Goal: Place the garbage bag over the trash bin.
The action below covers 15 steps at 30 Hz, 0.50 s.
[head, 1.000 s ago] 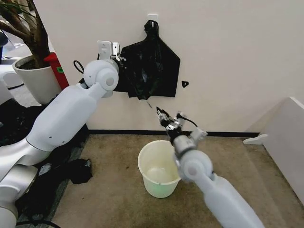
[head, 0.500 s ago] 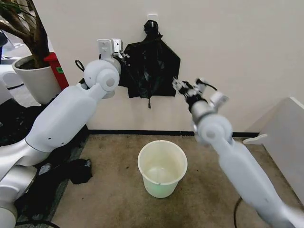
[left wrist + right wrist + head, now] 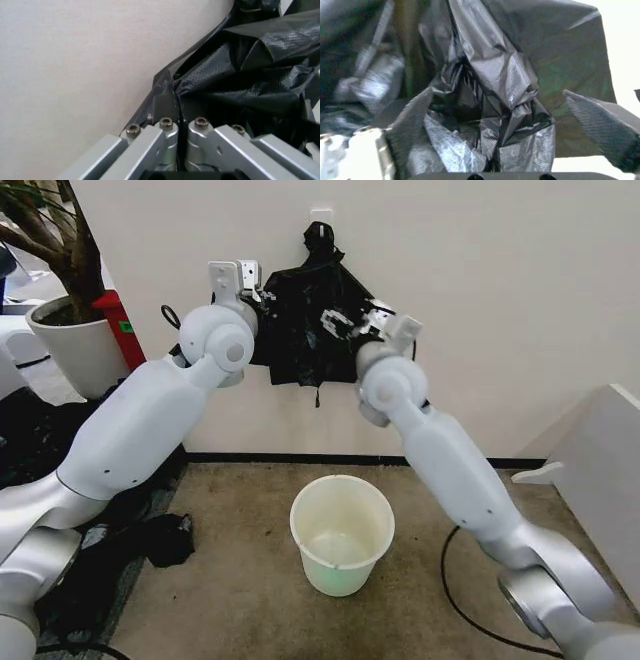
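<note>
Head view: the bag [image 3: 318, 330] hangs flat on the wall from a hook at its knotted top, at 12 o'clock from the bin [image 3: 341, 533], which stands mouth-up on the floor well below it. The bag's long axis runs vertically, neck up and wide hem down. The left gripper [image 3: 252, 290] sits at the bag's 9 o'clock edge; the right gripper [image 3: 343, 321] reaches into the bag's front near its 3 o'clock side. I judge the step to be taking the bag off the wall, with nothing yet over the bin.

Left wrist view: the left gripper [image 3: 178, 112] is clenched on a thin fold at the edge of the bag [image 3: 250, 75], fingers pressed together with plastic between them, the wall beside.

Right wrist view: the right gripper [image 3: 495, 123] is spread wide, crumpled folds of the bag [image 3: 495, 75] bunched between its fingers [image 3: 605, 123] but not pinched.

Next, I judge, the right gripper must close on those folds, then both lift the bag off its hook.
</note>
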Motion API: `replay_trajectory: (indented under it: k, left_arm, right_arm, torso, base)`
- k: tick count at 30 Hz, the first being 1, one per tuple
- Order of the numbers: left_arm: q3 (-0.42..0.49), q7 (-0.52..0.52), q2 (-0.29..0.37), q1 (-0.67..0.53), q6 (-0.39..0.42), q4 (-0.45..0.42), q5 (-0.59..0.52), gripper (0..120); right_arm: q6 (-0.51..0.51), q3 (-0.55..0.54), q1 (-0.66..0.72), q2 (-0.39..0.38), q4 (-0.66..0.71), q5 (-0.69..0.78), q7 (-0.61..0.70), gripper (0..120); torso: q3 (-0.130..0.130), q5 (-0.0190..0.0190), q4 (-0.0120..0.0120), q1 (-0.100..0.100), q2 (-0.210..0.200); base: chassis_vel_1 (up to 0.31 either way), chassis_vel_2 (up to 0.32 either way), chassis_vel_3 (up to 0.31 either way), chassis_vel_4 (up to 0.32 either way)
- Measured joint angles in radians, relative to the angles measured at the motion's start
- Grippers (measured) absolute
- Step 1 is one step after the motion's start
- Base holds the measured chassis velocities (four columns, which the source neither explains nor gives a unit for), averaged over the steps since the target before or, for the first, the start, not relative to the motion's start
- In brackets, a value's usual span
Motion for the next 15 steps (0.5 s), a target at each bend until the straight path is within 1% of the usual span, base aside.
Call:
replay_trajectory:
  k: [1, 2, 6, 7, 8, 9, 11, 13, 15]
  left_arm:
    - [-0.003, 0.000, -0.002, 0.000, 0.001, 0.000, 0.000, 0]
    - [-0.003, 0.000, -0.002, 0.000, 0.001, 0.000, 0.000, 0]
    - [-0.015, 0.005, -0.004, -0.001, 0.002, -0.005, 0.000, 0]
    - [-0.017, 0.006, -0.003, -0.001, 0.002, -0.007, 0.000, 0]
    - [-0.019, 0.007, -0.002, -0.001, 0.002, -0.009, 0.000, 0]
    - [-0.019, 0.007, -0.002, -0.001, 0.002, -0.009, 0.000, 0]
    - [-0.024, 0.009, 0.001, 0.002, 0.002, -0.012, 0.000, 0]
    - [-0.027, 0.009, 0.002, 0.006, 0.002, -0.014, 0.000, 0]
    - [-0.032, 0.009, 0.004, 0.008, 0.002, -0.017, -0.001, 0]
  right_arm:
    - [-0.005, -0.001, 0.005, 0.009, -0.013, -0.003, 0.004, 84]
    - [-0.005, -0.001, 0.005, 0.009, -0.013, -0.003, 0.004, 84]
    - [-0.016, -0.005, 0.019, 0.041, -0.074, -0.034, 0.010, 66]
    - [-0.016, -0.005, 0.021, 0.043, -0.080, -0.038, 0.010, 63]
    - [-0.016, -0.007, 0.022, 0.045, -0.085, -0.040, 0.009, 57]
    - [-0.016, -0.007, 0.022, 0.045, -0.085, -0.040, 0.009, 57]
    - [-0.016, -0.011, 0.025, 0.046, -0.091, -0.042, 0.009, 51]
    - [-0.014, -0.011, 0.026, 0.046, -0.094, -0.043, 0.010, 40]
    - [-0.012, -0.011, 0.027, 0.045, -0.097, -0.043, 0.011, 32]
  torso:
    - [0.000, 0.0000, -0.0001, 0.000, 0.000]
    - [0.000, 0.0000, -0.0001, 0.000, 0.000]
    - [0.000, 0.0002, -0.0001, 0.000, 0.000]
    - [0.000, 0.0002, -0.0001, 0.000, 0.000]
    - [0.000, 0.0002, -0.0001, 0.000, 0.000]
    - [0.000, 0.0002, -0.0001, 0.000, 0.000]
    - [0.000, 0.0003, -0.0002, 0.000, 0.000]
    - [0.000, 0.0002, -0.0002, 0.000, 0.000]
    - [0.000, 0.0002, -0.0001, 0.000, 0.000]
  base:
    - [0.000, 0.000, 0.000, 0.000]
    - [0.000, 0.000, 0.000, 0.000]
    - [0.000, 0.000, 0.000, 0.000]
    - [0.000, 0.000, 0.000, 0.000]
    - [0.000, 0.000, 0.000, 0.000]
    - [0.000, 0.000, 0.000, 0.000]
    - [0.000, 0.000, 0.000, 0.000]
    - [0.000, 0.000, 0.000, 0.000]
    - [0.000, 0.000, 0.000, 0.000]
